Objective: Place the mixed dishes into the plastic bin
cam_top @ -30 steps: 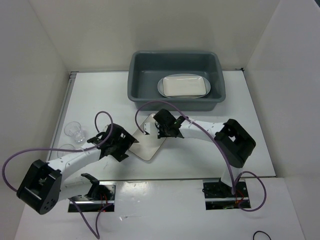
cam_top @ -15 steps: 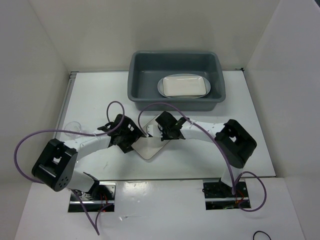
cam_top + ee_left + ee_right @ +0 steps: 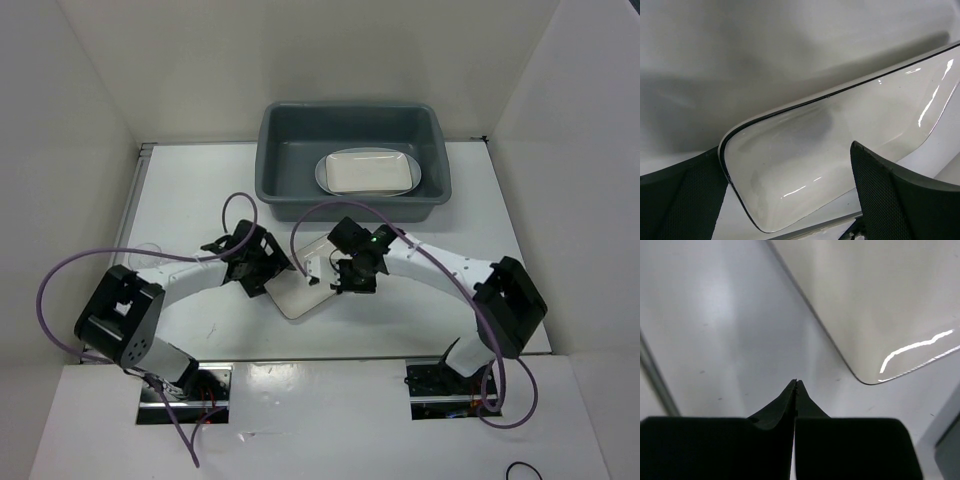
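The dark grey plastic bin (image 3: 275, 185) stands at the back centre. It holds a white oval platter (image 3: 322, 172) with a cream plate (image 3: 368, 172) on it. A white rounded-rectangle plate (image 3: 300, 290) lies on the table between my grippers. My left gripper (image 3: 268, 272) is open at the plate's left corner. In the left wrist view the plate's corner (image 3: 830, 145) sits between the open fingers (image 3: 680, 200). My right gripper (image 3: 348, 278) is shut and empty at the plate's right edge. In the right wrist view its tips (image 3: 796, 385) are beside the plate's corner (image 3: 880, 300).
A clear glass cup (image 3: 143, 250) shows faintly at the far left, partly hidden by the left arm and its purple cable. White walls enclose the table on the left, back and right.
My left gripper has moved right up to the plate's left corner. My right gripper has swung down along the plate's right side. The plate has shifted slightly.
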Controlling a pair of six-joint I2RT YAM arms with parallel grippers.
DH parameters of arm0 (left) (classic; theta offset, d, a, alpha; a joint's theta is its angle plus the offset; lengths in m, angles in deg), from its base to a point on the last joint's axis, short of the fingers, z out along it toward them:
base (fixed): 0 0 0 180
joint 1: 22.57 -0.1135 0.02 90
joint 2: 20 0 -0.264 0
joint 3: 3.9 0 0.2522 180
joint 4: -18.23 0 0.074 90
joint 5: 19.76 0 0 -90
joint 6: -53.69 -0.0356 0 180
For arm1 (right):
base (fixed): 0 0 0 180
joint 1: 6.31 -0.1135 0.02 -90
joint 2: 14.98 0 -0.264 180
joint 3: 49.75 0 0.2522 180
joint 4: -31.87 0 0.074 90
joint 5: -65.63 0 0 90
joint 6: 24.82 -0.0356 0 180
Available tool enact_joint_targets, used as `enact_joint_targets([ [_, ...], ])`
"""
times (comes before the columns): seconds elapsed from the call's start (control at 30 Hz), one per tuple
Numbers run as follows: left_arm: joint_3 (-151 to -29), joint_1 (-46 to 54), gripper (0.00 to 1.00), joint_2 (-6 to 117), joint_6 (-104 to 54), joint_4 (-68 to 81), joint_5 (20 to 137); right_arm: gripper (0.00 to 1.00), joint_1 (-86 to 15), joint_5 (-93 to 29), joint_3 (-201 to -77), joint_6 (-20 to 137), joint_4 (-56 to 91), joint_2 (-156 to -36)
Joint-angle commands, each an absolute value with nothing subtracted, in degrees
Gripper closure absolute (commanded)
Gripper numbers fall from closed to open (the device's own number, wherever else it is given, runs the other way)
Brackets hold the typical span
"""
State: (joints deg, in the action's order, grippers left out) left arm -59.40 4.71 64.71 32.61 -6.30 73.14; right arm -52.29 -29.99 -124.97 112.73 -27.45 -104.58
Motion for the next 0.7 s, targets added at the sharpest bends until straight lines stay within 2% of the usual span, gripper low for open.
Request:
enact_joint_targets([
  [0.0, -63.5, 4.4, 0.00, 66.0, 29.3, -4.9, 73.8, 1.00, -52.2, -41.4, -127.8, 113.3, -36.5, -101.0],
  [0.17, -64.2, 4.9, 0.00, 59.1, 29.2, -10.1, 71.0, 1.00, -47.1, -41.3, -129.5, 109.7, -32.5, -99.4],
  [0.3, -60.9, 5.5, 0.00, 49.6, 32.9, -14.3, 68.7, 1.00, -45.0, -32.9, -128.9, 105.4, -23.9, -101.5],
  [0.43, -57.0, 5.5, 0.00, 41.2, 34.1, -14.3, 72.7, 1.00, -45.0, -26.2, -127.7, 105.4, -18.3, -106.2],
  [0.67, -49.3, 6.7, 0.00, 39.8, 37.5, -9.8, 81.0, 1.00, -45.0, -25.5, -129.0, 103.4, -14.2, -111.9],
])
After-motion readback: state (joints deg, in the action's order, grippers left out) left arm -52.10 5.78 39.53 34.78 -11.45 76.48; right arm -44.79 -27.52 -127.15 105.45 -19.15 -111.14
